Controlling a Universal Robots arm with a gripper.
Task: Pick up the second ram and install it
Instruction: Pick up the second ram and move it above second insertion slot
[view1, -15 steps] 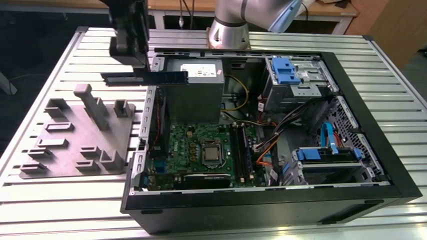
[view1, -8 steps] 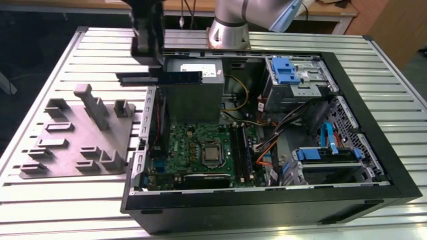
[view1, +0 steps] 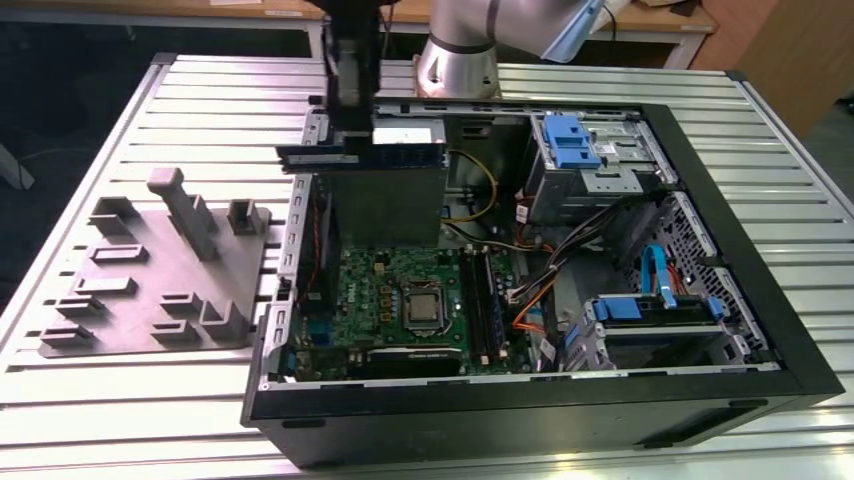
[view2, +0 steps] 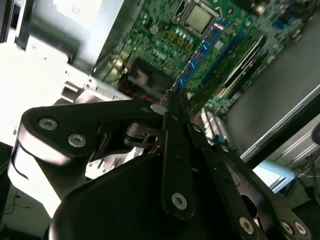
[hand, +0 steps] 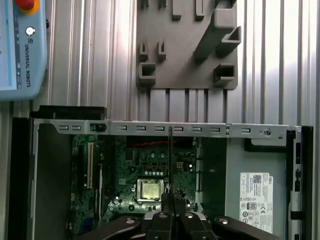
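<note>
Where the slatted metal bench (view1: 107, 400) spreads beneath everything, we see a black computer case (view1: 534, 420) lying open on it, its inside facing up. Beside the case, toward the exterior view's left, a grey fixture plate (view1: 147, 290) with raised blocks rests on the bench. Inside the case the green motherboard (view1: 380, 290) lies flat. A silver square processor socket (view1: 424, 305) sits near its middle, and long black slot rails (view1: 483, 300) run just beside that, toward the exterior view's right.

The arm (view1: 461, 45) reaches in from the far side. Its jaws are clamped on the second ram (view1: 407, 155), holding it in the air above the case, over a grey metal box (view1: 387, 215) and well apart from the slot rails. In the exterior view the stick lies level.

In the second wrist view the second ram (view2: 202, 50) runs out from between the closed black fingers (view2: 176, 130), blue-green with dark chips. In the first wrist view we see it edge-on as a thin line above the board. Whether a stick already sits in one of the rails we cannot make out.
</note>
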